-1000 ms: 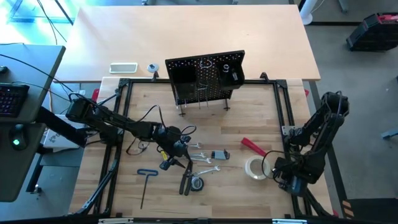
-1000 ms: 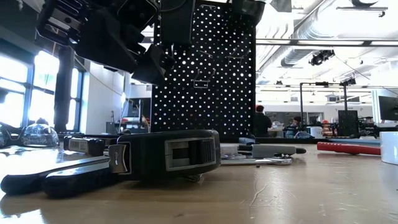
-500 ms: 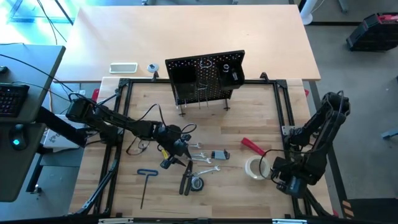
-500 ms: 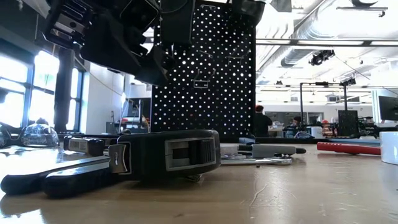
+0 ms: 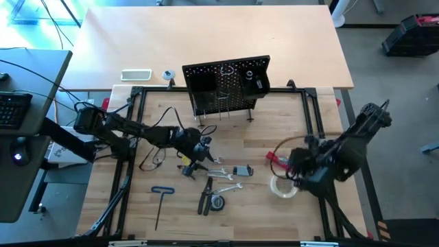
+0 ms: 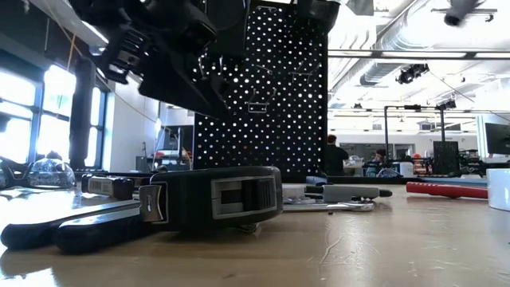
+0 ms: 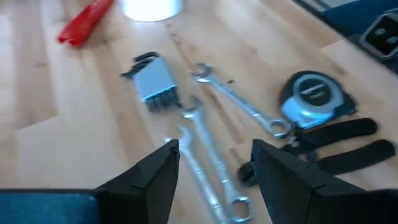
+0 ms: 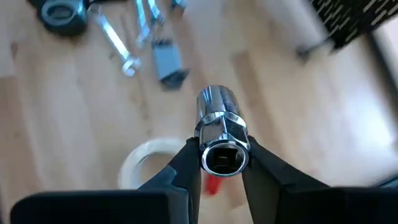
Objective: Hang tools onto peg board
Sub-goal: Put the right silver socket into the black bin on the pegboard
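The black peg board (image 5: 226, 86) stands upright on thin legs at the table's far middle. Silver wrenches (image 7: 211, 140), a grey hex-key set (image 7: 155, 81), a tape measure (image 7: 314, 93) and dark-handled pliers (image 7: 339, 146) lie on the wood. My left gripper (image 7: 214, 177) hovers open above the wrenches and touches nothing. My right gripper (image 8: 221, 163), above the clear tape roll (image 5: 281, 185) and the red-handled tool (image 5: 278, 159), is shut on a chrome socket (image 8: 219, 121). A blue T-handle hex key (image 5: 161, 199) and safety glasses (image 5: 152, 161) lie at the left. My right gripper pinches the chrome socket by its hexagonal, square-holed end (image 8: 221, 152) between its two fingertips. The socket lies along the fingers, and its round end sticks out beyond them. The fingers slant steeply down. The socket is lifted clear, high above the table.
A black metal frame (image 5: 312, 110) runs around the wooden work area. A white slab (image 5: 136, 74) lies on the far table behind it. In the low view the tape measure (image 6: 211, 199) and pliers handles (image 6: 72, 231) fill the foreground. People stand in the room behind.
My right gripper has risen from the table's near right corner. It has swung toward the left and far side, over the tape roll, and has turned as it went. My left gripper has moved a little toward the far edge above the wrenches and stays open.
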